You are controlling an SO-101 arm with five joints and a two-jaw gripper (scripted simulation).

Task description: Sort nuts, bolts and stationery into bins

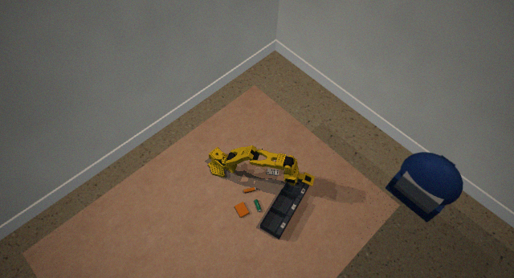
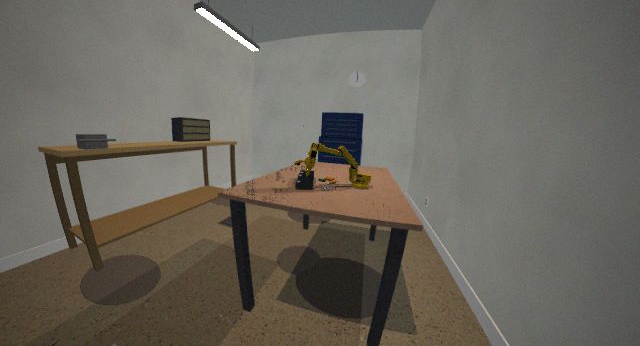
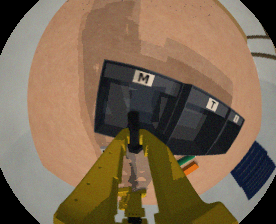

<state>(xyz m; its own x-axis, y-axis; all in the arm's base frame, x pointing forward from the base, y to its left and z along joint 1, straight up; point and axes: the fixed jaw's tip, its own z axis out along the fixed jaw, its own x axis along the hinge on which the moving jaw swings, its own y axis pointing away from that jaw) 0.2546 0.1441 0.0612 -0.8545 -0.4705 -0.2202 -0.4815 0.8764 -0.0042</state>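
fingers clamped on a dark bolt (image 3: 133, 124) over the bin marked m (image 3: 125, 106).

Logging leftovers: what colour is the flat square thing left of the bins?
Orange; top view shows it best.
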